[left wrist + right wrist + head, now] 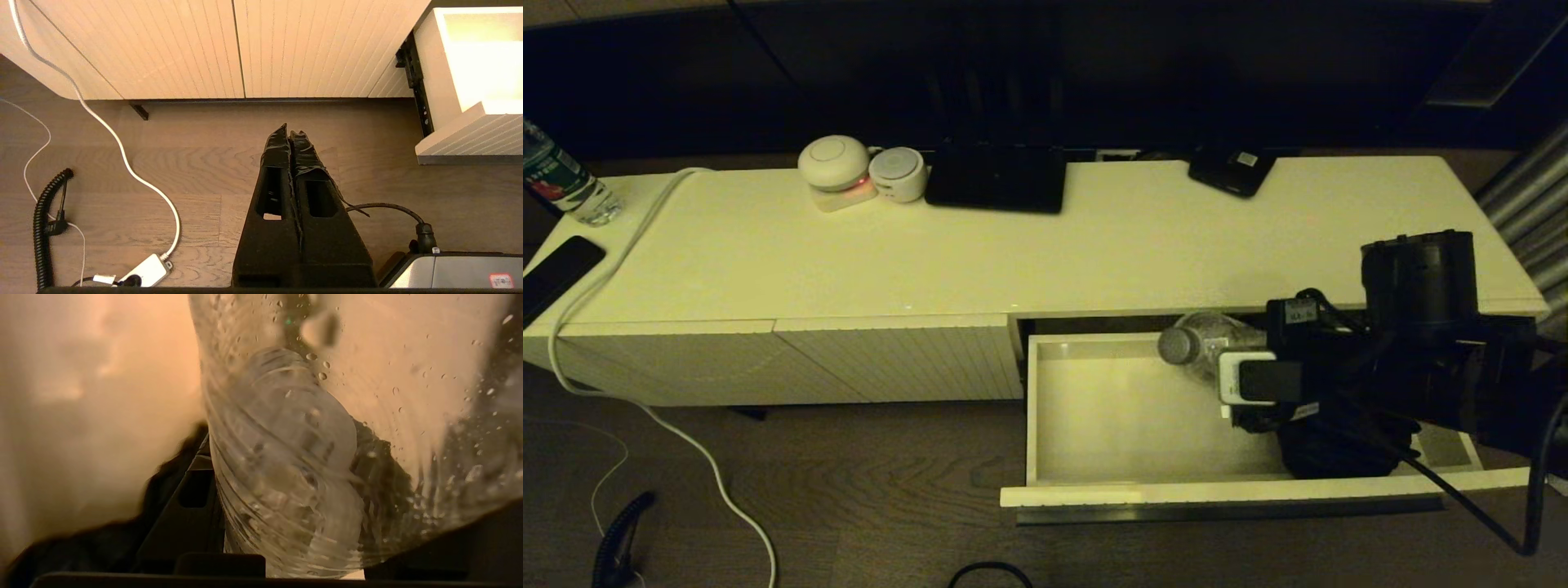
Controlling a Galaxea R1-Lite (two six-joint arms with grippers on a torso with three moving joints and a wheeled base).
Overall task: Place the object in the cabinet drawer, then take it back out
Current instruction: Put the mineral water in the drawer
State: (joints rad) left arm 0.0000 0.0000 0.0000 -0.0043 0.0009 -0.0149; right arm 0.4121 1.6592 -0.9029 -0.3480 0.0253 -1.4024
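My right tool [1250, 371] grasping clear bottle [1205, 343], cap toward 9 o'clock, over open cabinet drawer [1094, 408] for laydown; left tool [290, 136] clenched, parked above floor.

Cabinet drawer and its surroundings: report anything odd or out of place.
Nothing is spilled or damaged. The cabinet drawer is pulled fully open, and the right end effector holds a clear bottle tilted over it. A white cable trails to the floor.
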